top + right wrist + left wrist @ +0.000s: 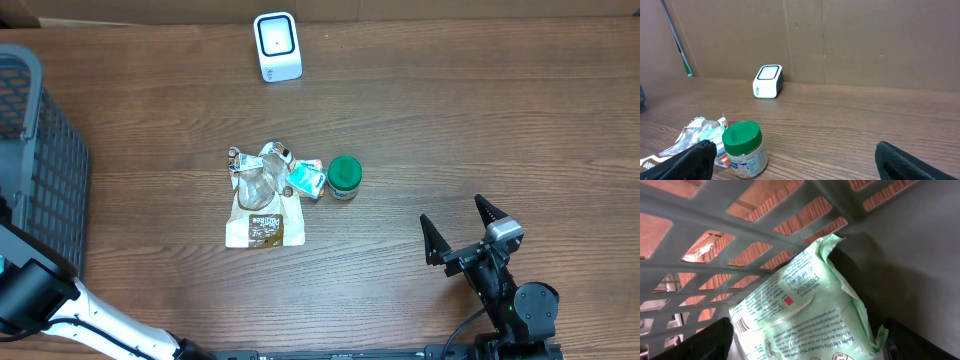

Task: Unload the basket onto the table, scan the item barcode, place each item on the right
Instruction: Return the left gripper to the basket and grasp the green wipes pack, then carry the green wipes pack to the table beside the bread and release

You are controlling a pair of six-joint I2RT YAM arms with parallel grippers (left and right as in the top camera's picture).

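Left wrist view: the green pack point(805, 305) is down inside the gray basket point(920, 255), leaning in a corner by the grid wall. The left gripper point(805, 339) has its two black fingers point(715, 337) far apart, w/ the pack filling the gap btw them. The pack looks like it touches both fingers, but I can't tell if they squeeze it or just sit around it. In the overhead view the white scanner point(277, 45) stands alone at the far side of the table point(450, 120), and nothing is near it or in front of it. So no scan is going on right now. My guess: the basket is where things go, so the green pack is prob. done or almost done. A lot is left, tho. In the middle of the table there is a small heap: a white pouch w/ a brown label point(265, 226), some little packets point(303, 180) & a jar point(344, 178) w/ a green lid just beside them. They are all well apart from the scanner and not picked up yet. The right gripper point(463, 228) is at the near right side, fingers spread all the way. It holds nothing and touches nothing, and the jar is a good way off from it.
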